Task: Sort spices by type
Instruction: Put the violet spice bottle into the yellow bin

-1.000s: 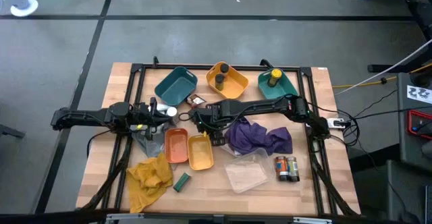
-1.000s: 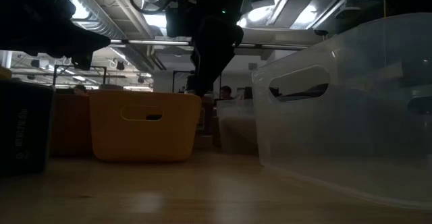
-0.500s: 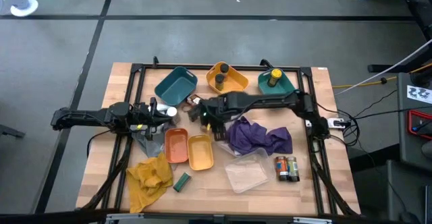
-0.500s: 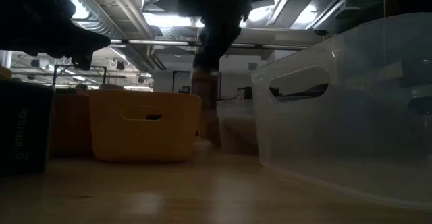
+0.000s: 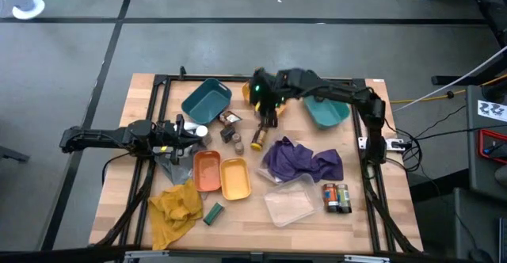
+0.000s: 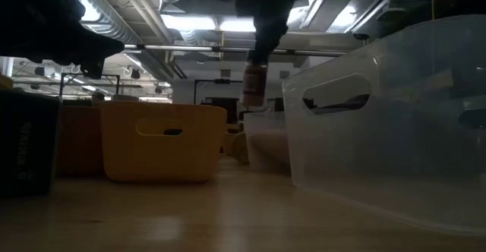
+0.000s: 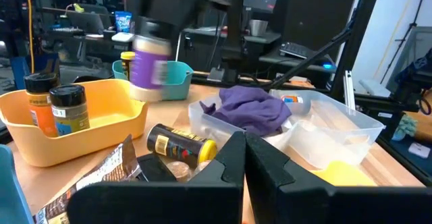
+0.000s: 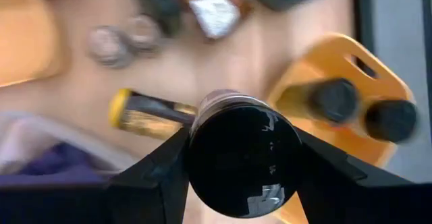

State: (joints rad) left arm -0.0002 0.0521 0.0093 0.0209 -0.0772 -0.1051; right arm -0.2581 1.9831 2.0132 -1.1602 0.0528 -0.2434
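The right gripper (image 8: 243, 158) is clamped on a small black-lidded spice jar (image 8: 243, 153), holding it in the air above the table's far side, near the yellow tray (image 5: 279, 97). From the wrist, the jar shows a glossy round black lid with a pale rim beneath; in the low view it hangs upright (image 6: 253, 86), with a pale label on a brownish body. Two more black-lidded jars (image 7: 55, 109) stand inside the yellow tray. A yellow-lidded jar (image 5: 257, 140) lies on its side on the wood, near the purple cloth (image 5: 301, 158). The left gripper (image 7: 244, 162) is held still above the table's left-middle, its fingers pressed together, holding nothing.
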